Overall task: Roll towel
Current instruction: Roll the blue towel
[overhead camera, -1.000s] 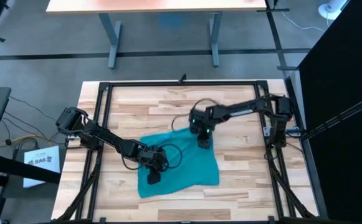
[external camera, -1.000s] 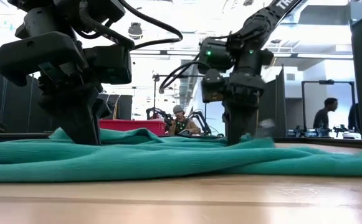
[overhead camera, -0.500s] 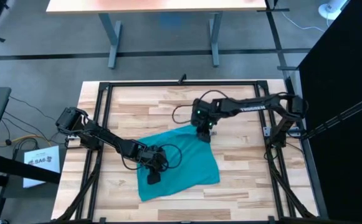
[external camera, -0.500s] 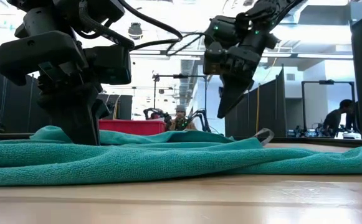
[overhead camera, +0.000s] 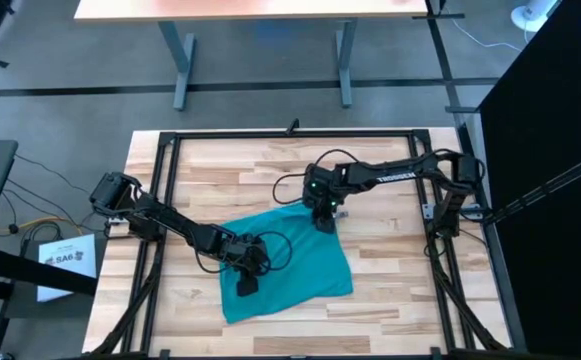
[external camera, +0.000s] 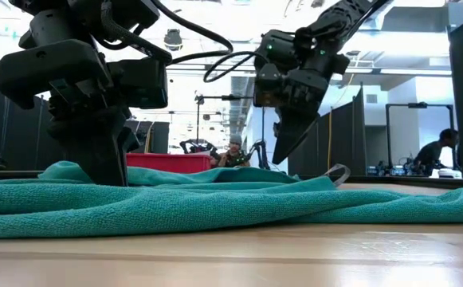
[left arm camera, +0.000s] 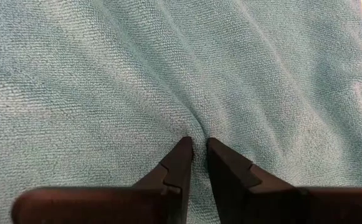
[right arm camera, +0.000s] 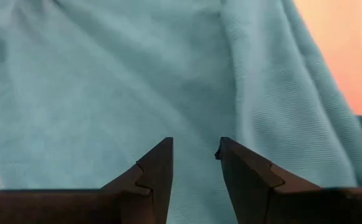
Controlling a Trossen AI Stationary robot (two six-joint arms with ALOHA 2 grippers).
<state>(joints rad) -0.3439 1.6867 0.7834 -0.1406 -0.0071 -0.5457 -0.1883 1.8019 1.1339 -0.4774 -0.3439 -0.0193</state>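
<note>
Left tool (left arm camera: 197,147) pinching towel (overhead camera: 288,262); right tool (right arm camera: 195,149) above.

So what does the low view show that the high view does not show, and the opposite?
Only the low view shows the gap under the right gripper, which hangs above the towel without touching it, and a small loop at the cloth's far edge. It also shows people in the room behind.

Only the high view shows the towel's whole crooked outline on the wooden table, and that the right gripper is over its far corner.

Both show the left gripper pressed down on the towel, nearer the cloth's left edge in the high view.
</note>
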